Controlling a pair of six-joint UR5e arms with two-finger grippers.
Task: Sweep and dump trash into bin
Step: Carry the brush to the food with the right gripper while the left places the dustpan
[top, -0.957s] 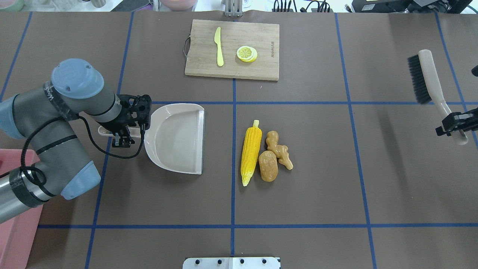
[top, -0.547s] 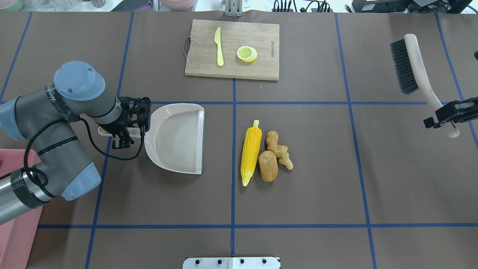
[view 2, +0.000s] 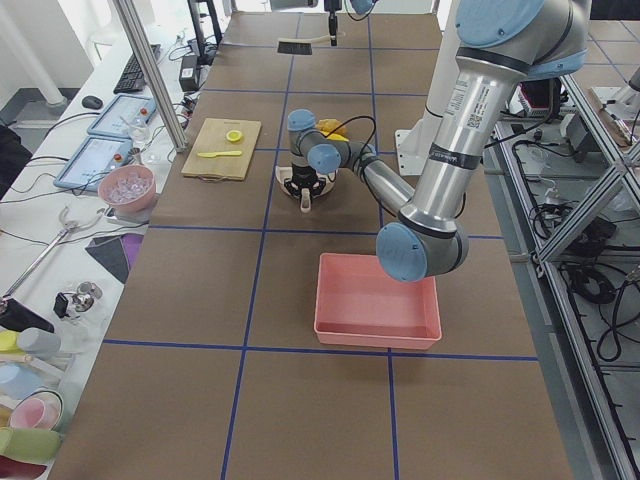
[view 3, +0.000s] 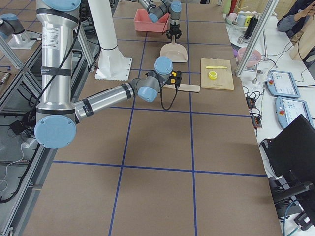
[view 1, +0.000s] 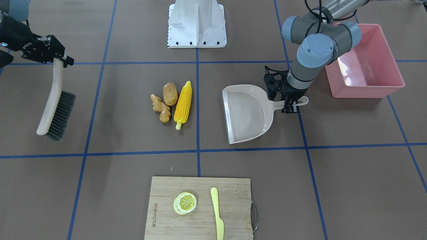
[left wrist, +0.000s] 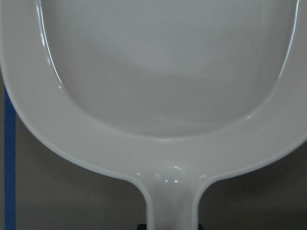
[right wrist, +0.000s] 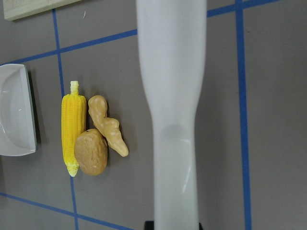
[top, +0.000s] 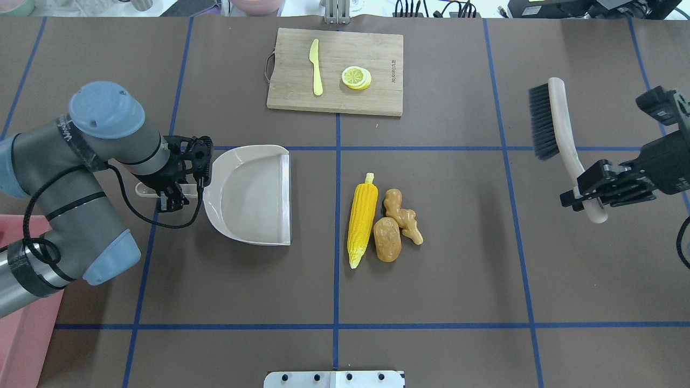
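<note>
Both clamped: left pincer (top: 168, 195) on dustpan (top: 253, 194) handle, right pincer (top: 587, 195) on brush (top: 561, 129); dustpan lip apart from corn (top: 362, 218)

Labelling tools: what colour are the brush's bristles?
Black bristles, clearest in the overhead exterior view.

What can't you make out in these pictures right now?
Bin: the overhead view's left edge cuts it off and the left arm covers part.
Brush bristles: the right wrist view shows only the handle.
Left gripper fingertips: cut off by the left wrist view's bottom edge.
Cutting board lettering: too small to read.
</note>
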